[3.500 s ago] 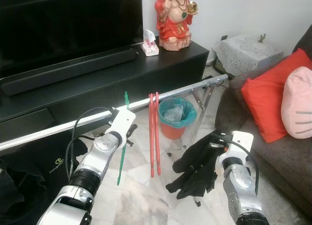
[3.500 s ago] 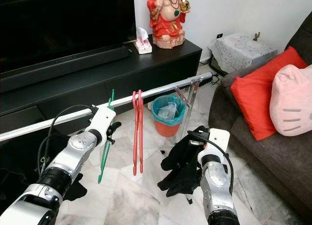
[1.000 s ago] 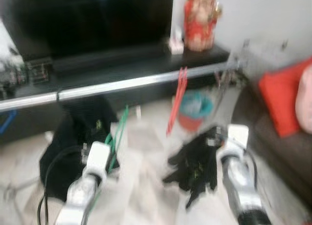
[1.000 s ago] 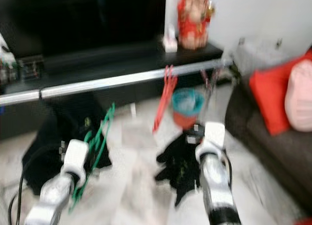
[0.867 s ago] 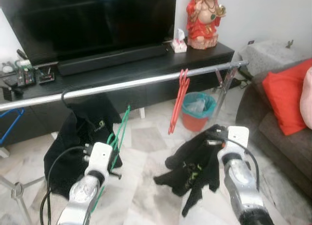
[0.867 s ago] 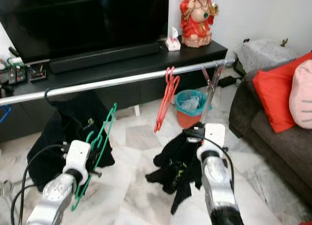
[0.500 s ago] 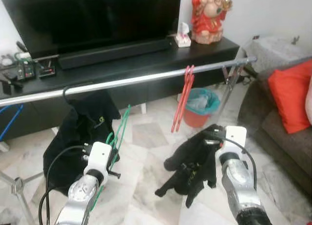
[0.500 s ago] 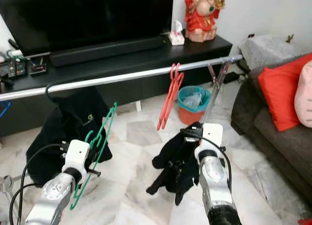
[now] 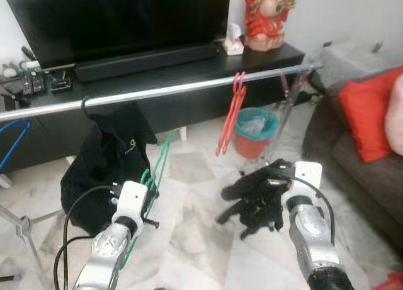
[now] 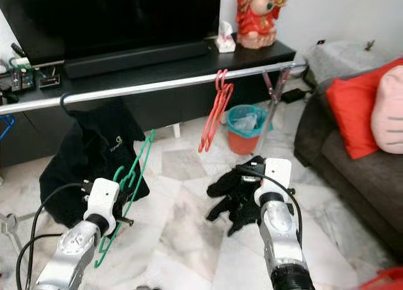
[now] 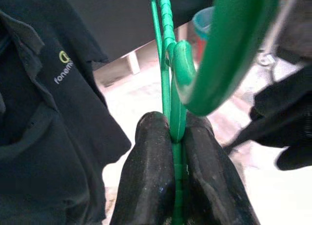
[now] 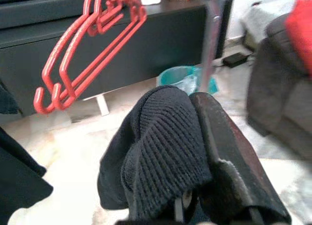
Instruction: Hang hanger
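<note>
green hanger (image 11: 171, 73) pinched in left pincer (image 11: 171, 186) | right pincer (image 12: 195, 152) clamps black garment (image 12: 161, 156) | below rail (image 9: 189, 89)

My arms are silver metal with black joint bands and white blocks at the wrists behind my fingers (image 11: 148, 181). Black cables loop off each wrist. The fingers themselves are long, black, rubbery.

Living room, TV side

A television (image 9: 119, 16) and soundbar (image 9: 148, 60) sit at 11 o'clock, a red figurine (image 9: 267, 16) at 1 o'clock, a teal waste bin (image 9: 253, 131) below, red cushion (image 10: 352, 107) at 3 o'clock.
</note>
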Available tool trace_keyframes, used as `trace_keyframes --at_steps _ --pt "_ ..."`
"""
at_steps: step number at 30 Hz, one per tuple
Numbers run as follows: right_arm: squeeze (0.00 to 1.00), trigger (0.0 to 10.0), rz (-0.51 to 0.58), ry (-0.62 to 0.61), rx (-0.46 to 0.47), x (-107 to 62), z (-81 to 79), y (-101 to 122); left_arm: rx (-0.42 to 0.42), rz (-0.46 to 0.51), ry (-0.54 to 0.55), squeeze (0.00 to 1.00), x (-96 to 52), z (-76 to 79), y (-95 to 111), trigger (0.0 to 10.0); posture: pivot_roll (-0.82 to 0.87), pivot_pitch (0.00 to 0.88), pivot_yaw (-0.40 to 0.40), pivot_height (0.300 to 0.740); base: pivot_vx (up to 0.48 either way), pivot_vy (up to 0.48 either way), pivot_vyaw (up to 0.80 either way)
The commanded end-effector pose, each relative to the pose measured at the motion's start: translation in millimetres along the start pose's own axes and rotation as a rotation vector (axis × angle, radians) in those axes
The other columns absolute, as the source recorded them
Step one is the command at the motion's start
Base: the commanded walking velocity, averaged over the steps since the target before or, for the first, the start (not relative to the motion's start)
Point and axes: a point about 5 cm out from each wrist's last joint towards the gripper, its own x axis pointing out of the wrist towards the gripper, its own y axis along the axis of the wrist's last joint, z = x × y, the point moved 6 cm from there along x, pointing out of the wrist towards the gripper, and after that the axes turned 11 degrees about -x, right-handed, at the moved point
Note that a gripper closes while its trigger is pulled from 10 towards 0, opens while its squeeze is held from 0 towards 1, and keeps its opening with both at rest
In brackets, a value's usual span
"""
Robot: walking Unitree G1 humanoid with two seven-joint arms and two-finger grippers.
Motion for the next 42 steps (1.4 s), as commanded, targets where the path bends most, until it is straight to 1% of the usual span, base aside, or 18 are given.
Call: trace_keyframes --at_steps 1,8,12,20,42 --pt "0.0 10.0 0.028 0.005 0.002 1.8 -1.8 8.4 0.013 -0.001 0.003 0.0 -0.5 -2.1 1.3 10.0 0.02 0.0 -0.008 0.74 -0.319 0.0 0.0" --pt "0.0 10.0 0.032 0.006 -0.003 2.0 -3.0 9.8 0.018 -0.002 0.002 0.0 -0.2 -1.9 1.8 10.0 0.02 0.0 -0.008 0.74 -0.319 0.0 0.55" --pt "0.0 10.0 0.026 -0.001 0.015 2.0 -2.2 9.0 0.018 -0.003 0.001 0.0 -0.2 -1.7 1.8 10.0 0.02 0.0 -0.007 0.74 -0.318 0.0 0.0" --pt "0.0 10.0 0.032 0.007 -0.005 2.9 -2.8 10.8 0.017 -0.004 0.0 0.0 -0.4 -1.2 1.5 10.0 0.02 0.0 -0.009 0.74 -0.317 0.0 0.0" --pt "0.0 10.0 0.024 0.013 0.003 6.6 -4.1 15.0 0.015 -0.015 -0.035 0.0 -0.6 2.3 1.2 10.0 0.03 0.0 -0.009 0.74 -0.311 0.0 0.02"
